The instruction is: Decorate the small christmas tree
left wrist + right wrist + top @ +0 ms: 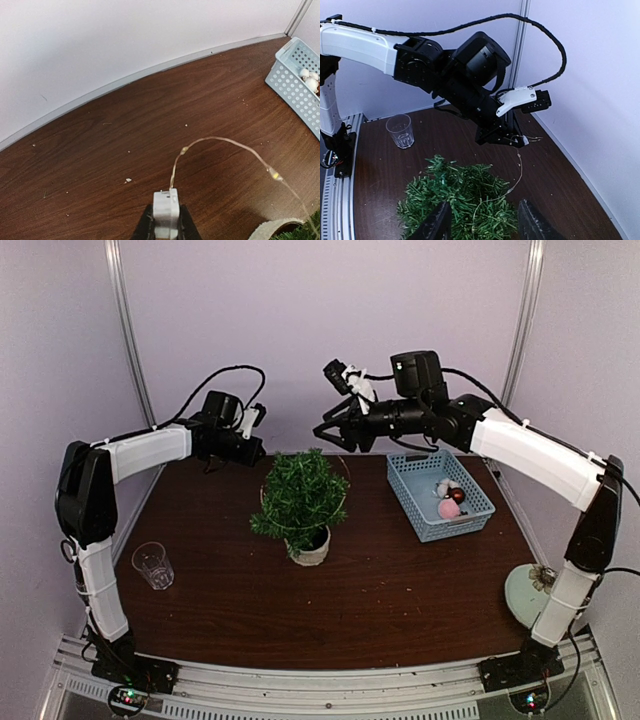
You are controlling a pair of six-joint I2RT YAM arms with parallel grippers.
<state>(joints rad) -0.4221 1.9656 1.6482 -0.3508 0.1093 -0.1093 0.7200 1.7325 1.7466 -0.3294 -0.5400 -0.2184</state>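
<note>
Left end effector (213, 460) hung over the far left part of the worktop (200, 620), the small christmas tree (300, 495) to its right near the worktop's middle; the right end effector (333, 430) hovered just behind the treetop

From the left wrist, the fingers were clamped on a small white block (166, 210), its light wire (225, 142) arcing right towards the tree

From the right wrist, half-open jaws held nothing; the tree lay directly below, wire draped across it, so the right arm seemed nearer
</note>
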